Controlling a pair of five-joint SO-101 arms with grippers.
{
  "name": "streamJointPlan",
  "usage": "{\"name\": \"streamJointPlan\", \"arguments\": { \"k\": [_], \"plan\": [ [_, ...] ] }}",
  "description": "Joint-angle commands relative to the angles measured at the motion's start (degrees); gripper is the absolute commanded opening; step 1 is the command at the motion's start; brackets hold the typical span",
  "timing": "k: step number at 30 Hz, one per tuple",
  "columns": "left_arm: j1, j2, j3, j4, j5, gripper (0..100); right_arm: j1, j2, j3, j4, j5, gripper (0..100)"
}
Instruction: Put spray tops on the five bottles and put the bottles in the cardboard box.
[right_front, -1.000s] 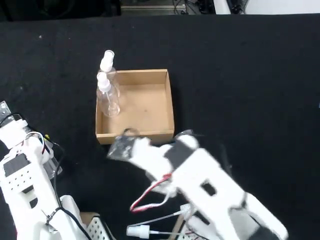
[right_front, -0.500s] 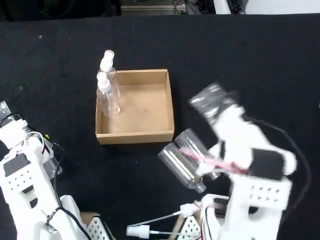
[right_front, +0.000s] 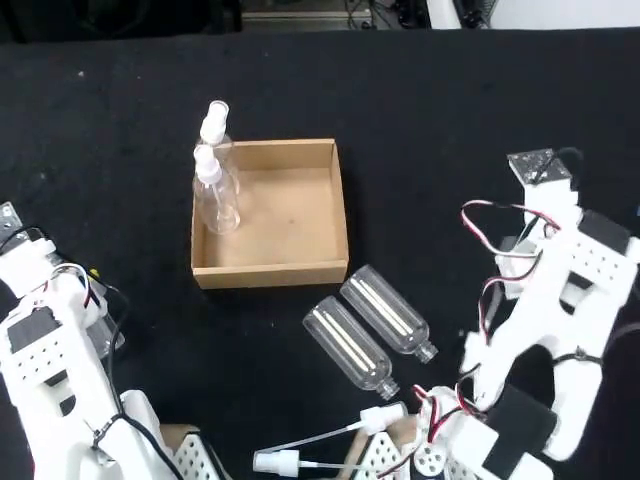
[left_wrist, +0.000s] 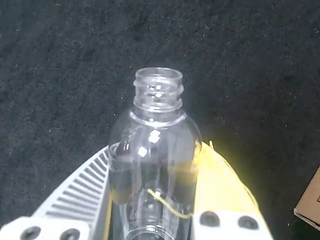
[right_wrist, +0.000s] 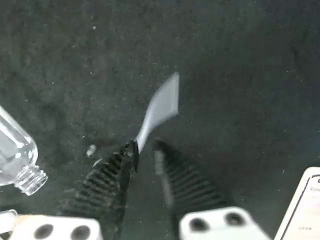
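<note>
Since a second ago the right arm has swung from the front of the cardboard box (right_front: 340, 215) to the right side, and two uncapped bottles (right_front: 350, 347) now lie just beside each other in front of the box. Their long axes are parallel and diagonal, with the necks pointing to the near right, close to the loose spray tops (right_front: 383, 417). The right end effector (right_front: 540, 166) stands well apart, to the far right of them. Its fingers are almost pressed together, with nothing between. I judge this arm is the nearer one.

The left end effector (left_wrist: 155, 150) is pinching another open bottle (left_wrist: 156, 135) at the near left. Two capped bottles (right_front: 215, 195) stand at the box's far left corner. The surface (right_front: 450, 110) is black cloth, with cables behind it.
</note>
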Motion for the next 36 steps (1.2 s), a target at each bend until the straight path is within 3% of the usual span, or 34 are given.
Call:
{"name": "streamJointPlan", "arguments": {
  "k": [1, 3, 7, 14, 17, 20, 25, 31, 36],
  "plan": [
    [-0.48, -0.35, -0.66, -1.58, 0.35, 5, 2.37, -1.01, -7.69, 2.64, -0.09, 27.6],
    [-0.48, -0.35, -0.66, -1.58, 0.35, 5, 2.73, -1.89, -11.12, 5.36, -0.09, 33.2],
    [-0.57, -0.35, -0.66, -1.58, 0.35, 5, 3.87, -3.56, -15.08, 12.04, 5.1, 30.9],
    [-0.4, -0.35, -0.57, -1.58, 0.35, 5, 5.8, -4.18, -6.37, 18.81, 55.91, 27.5],
    [-0.31, -0.35, -0.57, -1.58, 0.35, 5, 6.51, -4.35, -0.57, 18.37, 72.26, 27.6],
    [-0.31, -0.35, -0.57, -1.58, 0.35, 5, 6.51, -4.35, 3.03, 18.37, 82.37, 27.6],
    [-0.31, -0.35, -0.57, -1.58, 0.35, 5, 6.07, -4.35, 8.22, 14.51, 89.67, 27.6],
    [-0.22, -0.35, -0.57, -1.58, 0.35, 5, 6.15, -4.35, 18.95, -0.79, 90.02, 27.6],
    [-0.22, -0.35, -0.57, -1.58, 0.35, 5, 5.98, -4.26, 22.55, -5.71, 89.93, 27.6]
  ]
}}
